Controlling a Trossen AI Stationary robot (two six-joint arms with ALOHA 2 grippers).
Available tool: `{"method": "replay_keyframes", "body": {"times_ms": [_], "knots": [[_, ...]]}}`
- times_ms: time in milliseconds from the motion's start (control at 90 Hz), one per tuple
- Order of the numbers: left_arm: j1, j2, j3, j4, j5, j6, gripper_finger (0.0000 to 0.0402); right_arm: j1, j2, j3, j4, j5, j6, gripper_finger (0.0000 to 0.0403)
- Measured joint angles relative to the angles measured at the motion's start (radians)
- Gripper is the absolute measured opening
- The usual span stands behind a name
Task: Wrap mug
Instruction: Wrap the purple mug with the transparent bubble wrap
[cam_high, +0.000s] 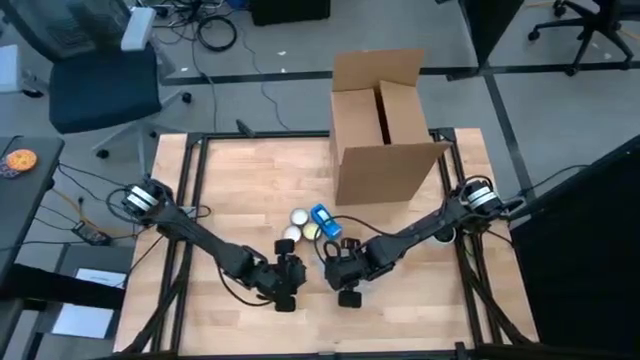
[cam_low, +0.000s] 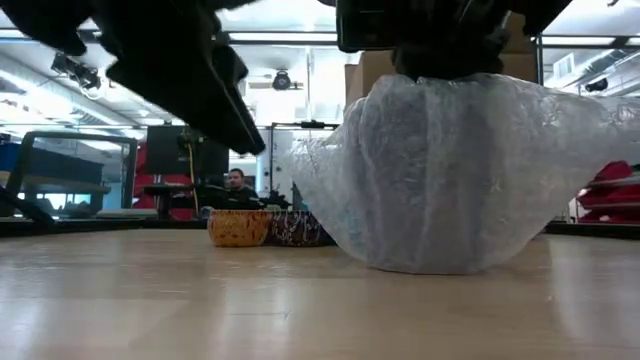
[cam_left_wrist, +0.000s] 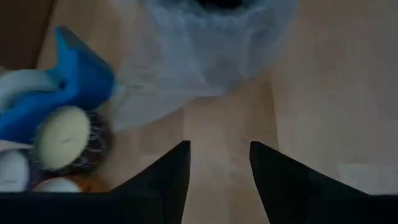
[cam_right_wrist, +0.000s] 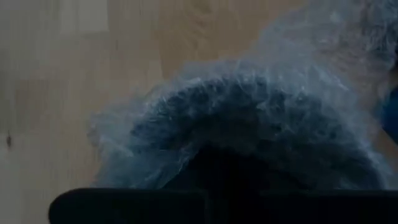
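A bundle of clear bubble wrap (cam_low: 460, 170) stands on the table near its middle front, narrow at the foot and wider above it. The mug is hidden; only a dark shape (cam_right_wrist: 249, 137) shows through the wrap. My right gripper (cam_high: 343, 268) sits on top of the bundle (cam_low: 440, 40), with the wrap covering its fingers. My left gripper (cam_left_wrist: 217, 149) is open just left of the bundle (cam_high: 296, 272), low over the table and pointing at it, with bare wood between its fingers. My right gripper comes at the top of the bubble wrap bundle (cam_low: 440, 85) from above, where the wrap narrows up into it. The wrap itself hides the fingers, so the kind of hold cannot be told. The bundle's narrow foot (cam_low: 440, 262) rests on the table.
An open cardboard box (cam_high: 385, 130) stands at the far side. Just beyond the grippers lie a blue object (cam_high: 325, 222) and small round cups (cam_high: 298, 218), seen as patterned cups (cam_low: 238, 228) in the low view. Black frame rails (cam_high: 195, 200) run along the table's sides.
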Motion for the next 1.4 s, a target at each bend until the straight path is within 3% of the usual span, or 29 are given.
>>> {"method": "replay_keyframes", "body": {"times_ms": [144,278,433,644,1089,1400], "knots": [[0.011,0.018,0.0,0.011,0.012,0.0,0.0153,-0.006,-0.011,0.017,-0.044,-0.037,-0.025,0.0],[0.01,0.018,0.0,0.013,0.018,-0.001,0.0153,0.001,-0.051,0.113,-0.242,0.01,-0.051,0.0],[0.011,0.018,0.0,0.013,0.021,-0.003,0.0153,0.01,-0.102,0.206,-0.34,0.02,-0.037,0.0],[0.011,0.018,0.0,0.012,0.026,-0.005,0.0153,0.025,-0.103,0.196,-0.309,-0.031,0.009,0.0],[0.014,0.018,0.0,0.056,0.043,-0.004,0.0153,-0.007,-0.089,-0.057,-0.08,-0.072,0.004,0.0],[0.016,0.018,0.0,0.057,0.044,-0.004,0.0153,-0.031,-0.085,-0.064,-0.04,-0.067,0.001,0.0]]}}
